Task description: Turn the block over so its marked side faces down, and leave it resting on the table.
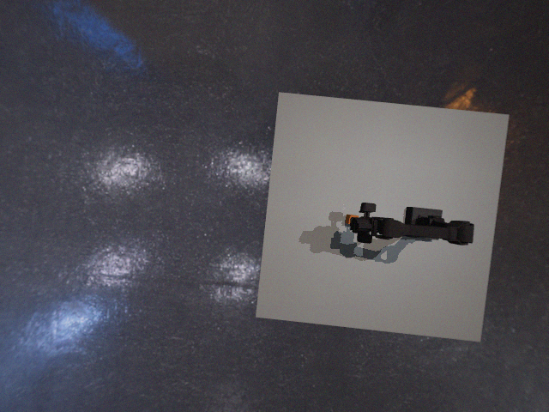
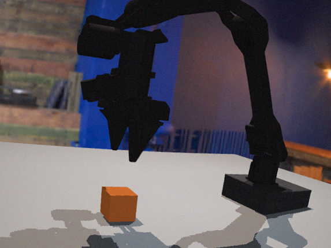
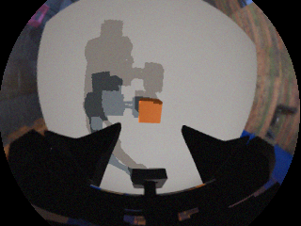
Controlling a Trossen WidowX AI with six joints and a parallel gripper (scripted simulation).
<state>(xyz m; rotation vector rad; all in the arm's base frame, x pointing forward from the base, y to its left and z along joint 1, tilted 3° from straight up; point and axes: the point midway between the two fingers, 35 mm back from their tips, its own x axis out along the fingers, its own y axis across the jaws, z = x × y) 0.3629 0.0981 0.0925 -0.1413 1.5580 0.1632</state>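
The orange block (image 1: 349,219) (image 2: 122,209) (image 3: 150,112) rests flat on the pale table (image 1: 377,146) (image 2: 35,174) (image 3: 202,61). No mark can be made out on the faces in view; its underside is hidden. A small dark patch lies on one top corner in the exterior view. My gripper (image 2: 123,154) (image 3: 152,127) is open and empty, pointing down well above the block. In the wrist view the block shows a little ahead of the fingertips, between their two lines. In the top view the arm hides the fingers.
The arm's black base (image 2: 261,195) (image 1: 412,215) stands on the table to the right of the block. Shadows of the arm fall across the table around the block. The table's left edge (image 1: 268,208) lies beyond the block, on the side away from the base.
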